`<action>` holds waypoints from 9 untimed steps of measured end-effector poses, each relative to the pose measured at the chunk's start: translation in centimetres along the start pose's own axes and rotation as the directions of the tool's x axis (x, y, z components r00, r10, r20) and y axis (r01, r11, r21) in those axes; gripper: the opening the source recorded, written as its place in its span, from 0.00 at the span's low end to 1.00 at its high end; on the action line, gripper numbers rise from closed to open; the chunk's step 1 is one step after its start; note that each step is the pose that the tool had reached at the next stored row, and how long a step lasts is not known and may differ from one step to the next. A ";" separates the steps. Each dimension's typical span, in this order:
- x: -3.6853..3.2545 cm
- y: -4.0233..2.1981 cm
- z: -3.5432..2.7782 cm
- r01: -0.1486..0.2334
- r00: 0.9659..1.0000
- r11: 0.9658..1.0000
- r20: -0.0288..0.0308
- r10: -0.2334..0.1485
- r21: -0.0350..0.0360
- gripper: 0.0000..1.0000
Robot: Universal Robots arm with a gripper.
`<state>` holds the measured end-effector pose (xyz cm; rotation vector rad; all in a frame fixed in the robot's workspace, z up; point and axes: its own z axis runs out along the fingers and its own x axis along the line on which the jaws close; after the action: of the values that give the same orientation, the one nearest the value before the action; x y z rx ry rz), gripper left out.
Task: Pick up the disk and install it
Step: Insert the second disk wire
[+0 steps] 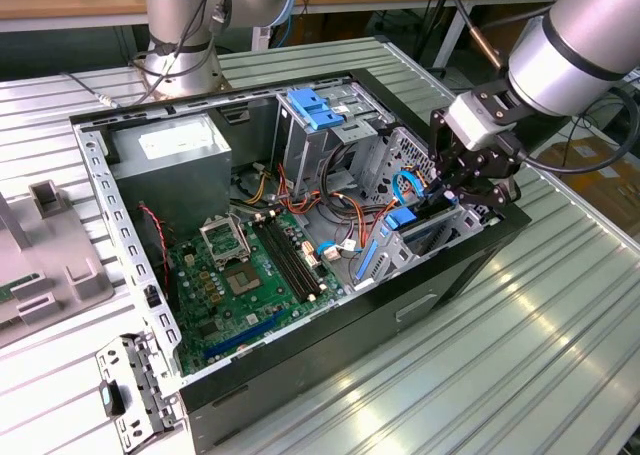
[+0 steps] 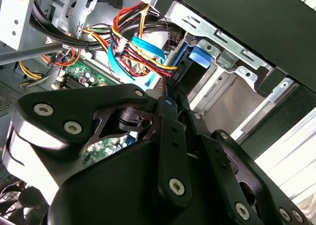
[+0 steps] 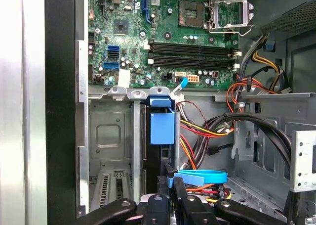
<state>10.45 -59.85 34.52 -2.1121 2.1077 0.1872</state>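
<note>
The pincer (image 1: 462,187) hangs over the open computer case (image 1: 420,300), at about three o'clock in the exterior view, above the metal drive bay (image 1: 425,237). In the first wrist view its fingers (image 3: 174,191) stand nearly closed around a thin dark edge with a blue tab, the disk (image 3: 162,128), which sits upright in the bay slot. The green circuit board (image 1: 245,275) lies at about eight o'clock from the pincer, with coloured wires (image 1: 340,215) between.
</note>
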 end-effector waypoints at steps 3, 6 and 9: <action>0.00 -0.07 0.00 0.000 1.000 1.000 0.000 0.000 0.000 0.16; 0.00 -0.12 0.00 0.001 1.000 1.000 0.000 -0.001 0.000 0.16; 0.00 -0.12 0.00 0.001 1.000 1.000 0.000 -0.001 0.000 0.16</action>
<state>10.57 -59.85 34.52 -2.1129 2.1069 0.1873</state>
